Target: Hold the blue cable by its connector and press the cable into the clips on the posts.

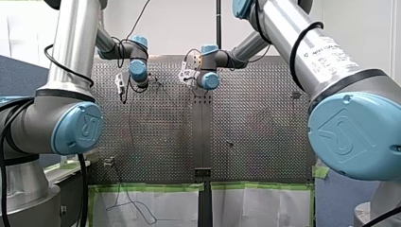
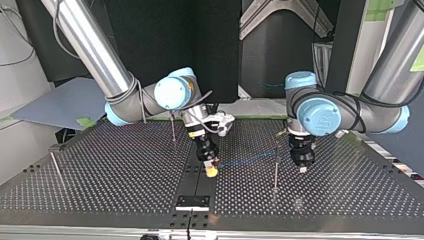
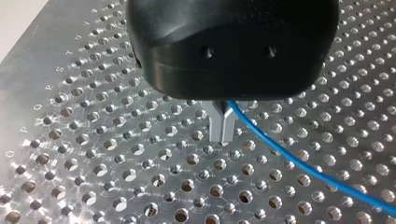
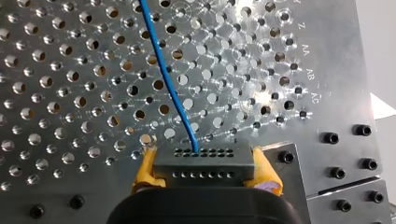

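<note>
1. Nearest the top view's camera, a black plate [image 2: 192, 202] is bolted to the perforated surface [image 2: 100, 190] at its front edge.
2. Just beyond the plate, a thin upright post [image 2: 275, 167] stands on the surface. In that view it lies between the two tools.
3. Slightly further back, at the view's middle, my right tool [image 2: 212, 170] points down close over the surface, with yellow showing at its tip.
4. The right wrist view shows this tool closed. Its yellow pads [image 4: 148, 170] clamp a dark grey connector [image 4: 204, 161] from both sides.
5. The blue cable [image 4: 170, 84] leaves the connector's upper face and runs ahead of the tool, over the holes of the surface.
6. In the top view the cable is a faint blue line from my right tool toward the post. I cannot tell whether it sits in a clip there.
7. Past the post, at that view's right, my left tool [image 2: 303, 167] also points down, just above the surface.
8. In the left wrist view its metal fingers [image 3: 217, 126] are drawn together. The cable comes out from between them near their base and sweeps away across the surface.
9. Furthest back, a second post [image 2: 173, 127] stands beside my right arm's wrist.
</note>
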